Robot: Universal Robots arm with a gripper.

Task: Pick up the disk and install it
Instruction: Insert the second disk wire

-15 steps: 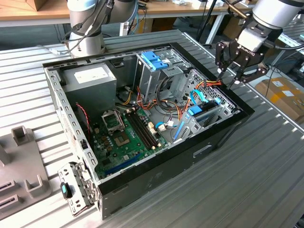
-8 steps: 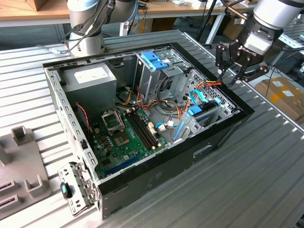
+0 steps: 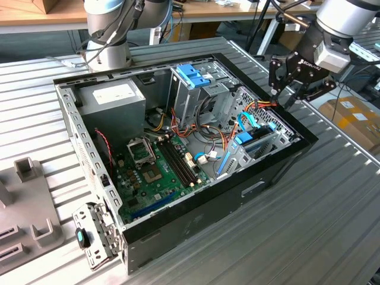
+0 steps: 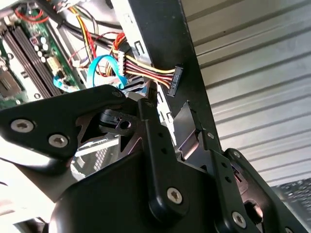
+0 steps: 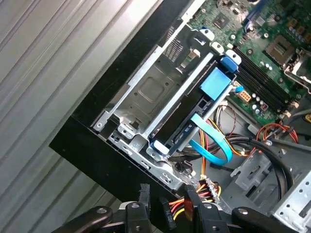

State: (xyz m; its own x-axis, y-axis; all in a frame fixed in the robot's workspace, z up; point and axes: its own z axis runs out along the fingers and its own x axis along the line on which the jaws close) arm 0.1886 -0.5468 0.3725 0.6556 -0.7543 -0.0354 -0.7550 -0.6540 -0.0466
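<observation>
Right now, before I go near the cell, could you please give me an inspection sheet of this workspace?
Surface: ribbed metal table, carrying an open computer case.
Job's things: likely the disk, a dark unit with blue rails sitting in the drive cage slot; label hidden.
Clutter: grey fixture blocks at the exterior view's left.
Grippers: gripper open, empty, above the case's edge near the cage.
Cables: loose power connector just beyond the gripper; blue flat cable looping by the cage.
Surroundings: second arm base, cardboard box.
</observation>
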